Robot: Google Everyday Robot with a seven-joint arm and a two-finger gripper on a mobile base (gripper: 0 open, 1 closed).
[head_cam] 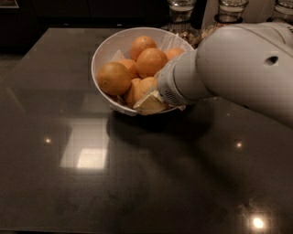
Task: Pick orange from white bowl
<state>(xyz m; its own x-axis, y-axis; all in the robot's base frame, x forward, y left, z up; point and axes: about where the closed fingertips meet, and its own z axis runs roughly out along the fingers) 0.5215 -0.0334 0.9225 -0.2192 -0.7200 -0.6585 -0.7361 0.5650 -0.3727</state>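
Observation:
A wide white bowl (104,47) stands on the dark table, filled with several oranges. The largest orange (113,78) lies at the bowl's left side, another big one (151,61) in the middle. My gripper (149,101) reaches from the right into the bowl's near right part, its pale tip low among the fruit by an orange (143,87). The thick white arm (238,68) hides the bowl's right side and the fruit there.
Glass jars (179,13) stand behind the bowl at the table's far edge. The dark glossy table (91,183) stretches in front of and left of the bowl, with light reflections on it.

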